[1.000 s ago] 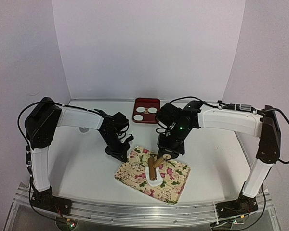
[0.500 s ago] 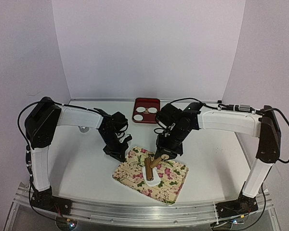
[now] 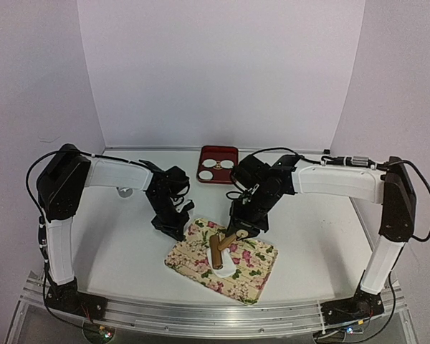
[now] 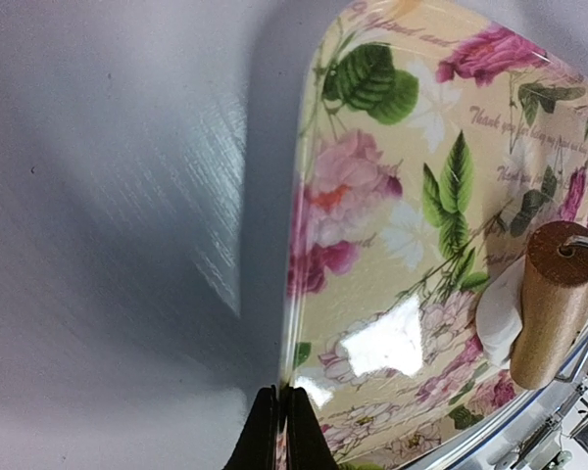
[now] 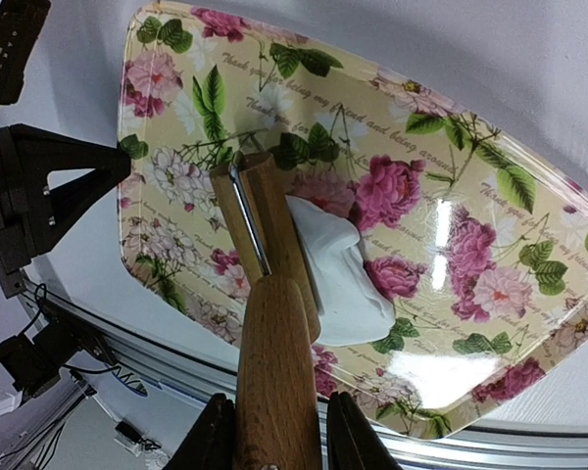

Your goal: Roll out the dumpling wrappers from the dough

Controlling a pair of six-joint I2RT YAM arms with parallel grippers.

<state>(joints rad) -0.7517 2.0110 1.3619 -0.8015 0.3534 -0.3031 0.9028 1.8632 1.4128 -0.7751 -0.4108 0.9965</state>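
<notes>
The dough [image 3: 226,269] is a small white lump on the floral mat [image 3: 252,276]. My right gripper [image 3: 237,231] is shut on the handle of a wooden rolling pin [image 3: 217,250], whose roller lies on the dough. In the right wrist view the handle [image 5: 277,372] sits between the fingers and the dough [image 5: 338,279] spreads out to the roller's right. My left gripper [image 3: 175,228] is shut on the mat's left edge [image 4: 296,294]. Round white dumpling wrappers [image 3: 210,163] lie in the red tray [image 3: 218,178] at the back.
A small metal ring [image 3: 123,192] lies on the white table at the back left. The mat sits near the table's front edge, with the metal rail [image 3: 215,315] just beyond it. The left arm's gripper [image 5: 39,196] shows beside the mat in the right wrist view.
My right gripper has drawn the rolling pin leftward over the dough. The mat has slid slightly left with my left gripper still on its edge.
</notes>
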